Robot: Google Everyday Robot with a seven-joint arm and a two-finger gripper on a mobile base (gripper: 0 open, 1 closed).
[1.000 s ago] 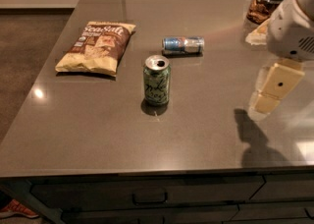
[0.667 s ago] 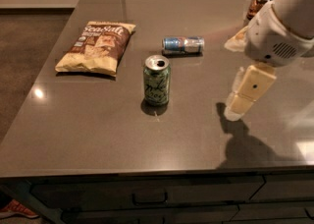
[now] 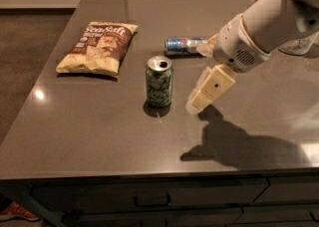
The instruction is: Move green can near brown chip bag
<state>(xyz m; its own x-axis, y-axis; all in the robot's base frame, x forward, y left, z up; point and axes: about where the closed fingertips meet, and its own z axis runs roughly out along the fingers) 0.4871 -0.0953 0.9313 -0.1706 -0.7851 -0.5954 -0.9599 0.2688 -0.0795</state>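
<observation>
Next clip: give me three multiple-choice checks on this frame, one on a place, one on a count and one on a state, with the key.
1. Where is the hand?
A. Off the table's far edge
B. Just image-right of the green can, over the table
C. Under the table

2. How many cans are on the table?
A. One
B. Three
C. Two

3. The blue and silver can is:
A. Lying on its side
B. Standing upright
C. Held in the hand

Key:
1 B, the hand hangs beside the green can, apart from it.
2 C, one is green and one is blue and silver.
3 A, its length runs along the tabletop.
</observation>
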